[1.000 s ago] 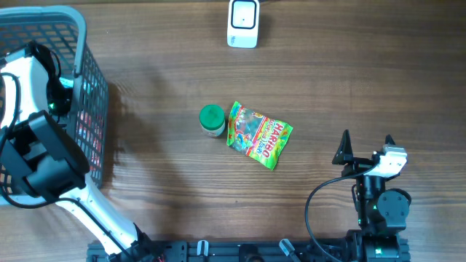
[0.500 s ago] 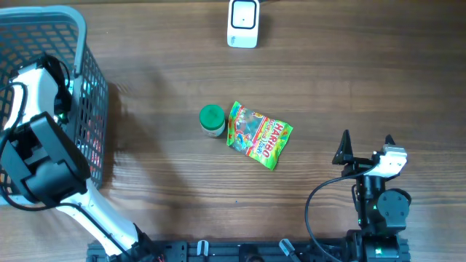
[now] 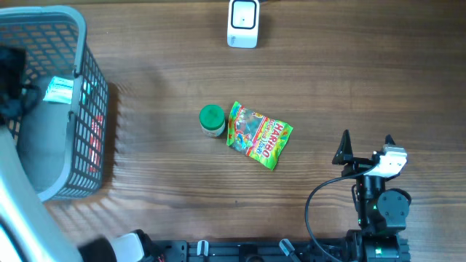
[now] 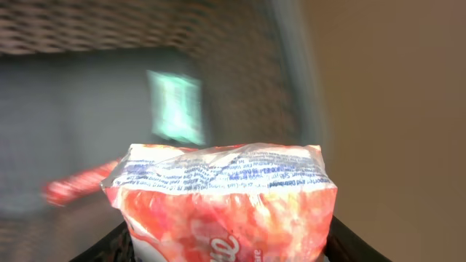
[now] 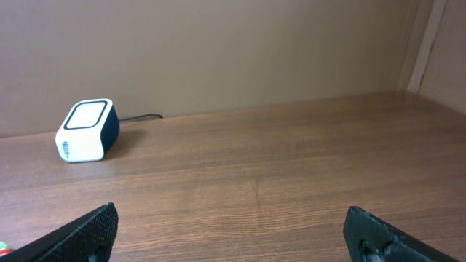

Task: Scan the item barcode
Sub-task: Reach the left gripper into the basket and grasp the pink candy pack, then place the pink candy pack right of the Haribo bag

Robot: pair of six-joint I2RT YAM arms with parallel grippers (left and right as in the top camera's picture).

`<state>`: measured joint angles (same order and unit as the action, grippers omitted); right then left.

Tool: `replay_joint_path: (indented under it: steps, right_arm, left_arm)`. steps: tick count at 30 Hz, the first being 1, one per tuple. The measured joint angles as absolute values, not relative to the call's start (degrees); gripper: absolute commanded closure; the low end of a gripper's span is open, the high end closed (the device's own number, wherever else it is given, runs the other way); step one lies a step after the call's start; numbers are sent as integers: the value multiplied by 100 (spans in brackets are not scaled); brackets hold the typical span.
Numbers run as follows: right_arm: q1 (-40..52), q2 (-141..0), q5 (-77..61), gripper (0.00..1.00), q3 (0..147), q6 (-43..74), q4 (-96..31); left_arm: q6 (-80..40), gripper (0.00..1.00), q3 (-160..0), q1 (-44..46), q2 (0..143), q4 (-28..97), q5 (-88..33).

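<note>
Against the grey basket [image 4: 218, 44], the left hand [image 4: 229, 246] pinches a red snack packet [image 4: 226, 204] between its fingers [image 4: 351, 247].

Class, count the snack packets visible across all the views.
3. Haribo bag on the table beside the jar; red packet held in the left gripper; a blurred red one, apparently a packet too, lying in the basket. Others may be hidden there.
</note>
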<state>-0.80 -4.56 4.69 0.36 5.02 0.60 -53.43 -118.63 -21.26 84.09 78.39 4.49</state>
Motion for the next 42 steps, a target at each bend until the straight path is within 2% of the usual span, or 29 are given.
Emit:
replay_joint_path:
  steps: [2,4,6,10,14,20,25,26,27,28,36,42]
  right_arm:
    - [-80,-456,469,0,36,502,60]
    - [-80,-456,469,0,36,502,62]
    - [-80,-456,469,0,36,502,60]
    - [-80,-456,469,1,36,502,60]
    - [-80,-456,469,0,36,502,60]
    - [-80,-456,469,0,36,502,62]
    - [-80,-456,469,0,36,502,62]
    - [-80,-456,469,0,36,502,60]
    - [-80,-456,469,0,36,502,60]
    - [-80,-456,469,0,36,502,60]
    - [-80,-456,469,0,36,502,60]
    - [-80,-456,469,0,36,502,60]
  left_arm:
    - [-5341,45,-11902,-1468,8117,7815,268]
    - [-5345,45,-11909,-176,8128,7703,19]
    - [-5345,45,-11876,685,8385,7450,-16]
    - [-5345,44,-11775,2650,9557,6847,10]
    - [-5345,43,-11712,4143,11109,6379,80]
    - [-5345,42,-11708,4954,12634,6165,102]
    - [-5343,39,-11699,5006,13329,6082,143]
    - [-5343,31,-11697,4995,13408,6036,158]
    - [-5345,13,-11695,4991,13452,5988,163]
    - [-5341,0,-11692,4987,13469,5918,161]
    - [-4650,0,-12099,4919,13087,6086,499]
    - [-4257,0,-13233,4108,11255,7048,1660]
